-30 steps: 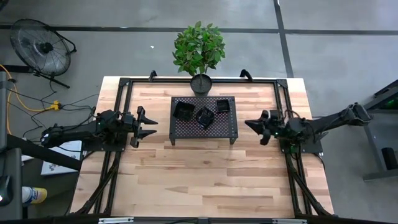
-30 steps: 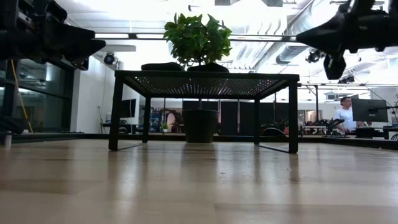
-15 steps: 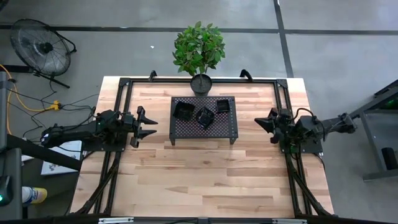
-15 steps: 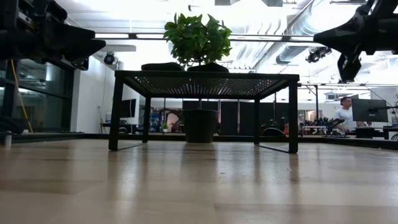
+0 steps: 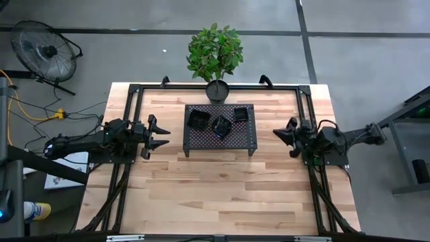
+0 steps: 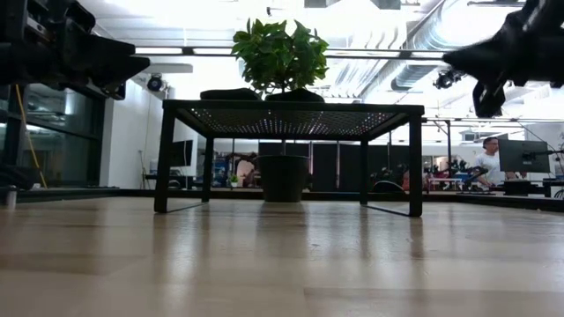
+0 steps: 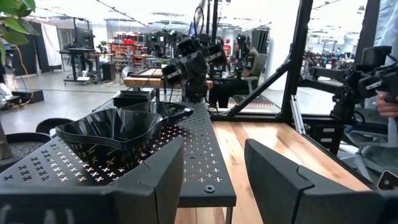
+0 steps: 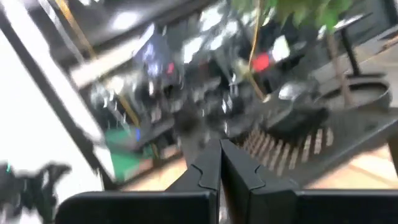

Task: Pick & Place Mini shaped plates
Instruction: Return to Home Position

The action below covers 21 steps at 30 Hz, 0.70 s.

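Three stacks of glossy black mini shaped plates (image 5: 198,119), (image 5: 221,125), (image 5: 241,114) rest on the top of a black perforated rack (image 5: 201,142) at the table's far middle. My left gripper (image 5: 168,137) hovers open, level with the rack's left side and pointing at it. In the left wrist view the nearest stack (image 7: 118,134) lies beyond its left finger. To the right of the rack and apart from it, my right gripper (image 5: 277,133) hangs shut, holding nothing. Its fingers (image 8: 208,165) meet in the right wrist view.
A potted plant (image 5: 215,54) stands at the far edge behind the rack. A black frame (image 5: 131,91) runs round the table's far end and sides. The wooden tabletop (image 5: 222,188) stretches from the rack to the near edge. A person (image 6: 489,158) sits far off in the room.
My right gripper has drawn back from the rack toward the table's right edge, rolling slightly, as its arm folded in. It has stayed shut. The plates have not moved.
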{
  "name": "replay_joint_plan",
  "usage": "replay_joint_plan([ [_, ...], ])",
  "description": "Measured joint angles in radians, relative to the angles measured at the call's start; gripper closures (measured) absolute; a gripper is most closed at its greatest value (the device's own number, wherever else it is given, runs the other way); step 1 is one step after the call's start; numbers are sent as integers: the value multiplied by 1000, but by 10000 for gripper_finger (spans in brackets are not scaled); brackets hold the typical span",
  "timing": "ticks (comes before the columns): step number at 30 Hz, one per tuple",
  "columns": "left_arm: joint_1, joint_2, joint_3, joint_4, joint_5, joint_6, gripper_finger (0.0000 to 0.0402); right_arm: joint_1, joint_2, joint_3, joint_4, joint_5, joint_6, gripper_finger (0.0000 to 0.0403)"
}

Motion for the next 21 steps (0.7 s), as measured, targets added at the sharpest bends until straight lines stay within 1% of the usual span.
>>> replay_joint_plan([
  [3, 0, 0, 0, 0, 0, 0, 234, -17, 2, 2, -123, -62, -7, 402],
  [5, 0, 0, 0, 0, 0, 0, 234, -27, 23, 3, -126, -89, -45, 402],
  [8, 0, 0, 0, 0, 0, 0, 234, -29, 35, 3, -136, -147, -149, 402],
  [11, 0, 0, 0, 0, 2, 0, 234, -29, 39, 3, -136, -140, -223, 401],
  [15, 0, 0, 0, 0, 3, 0, 234, -29, 40, 3, -130, -112, -224, 395],
  [21, 0, 0, 0, 0, 3, 0, 235, -29, 40, 2, -120, -110, -224, 398],
])
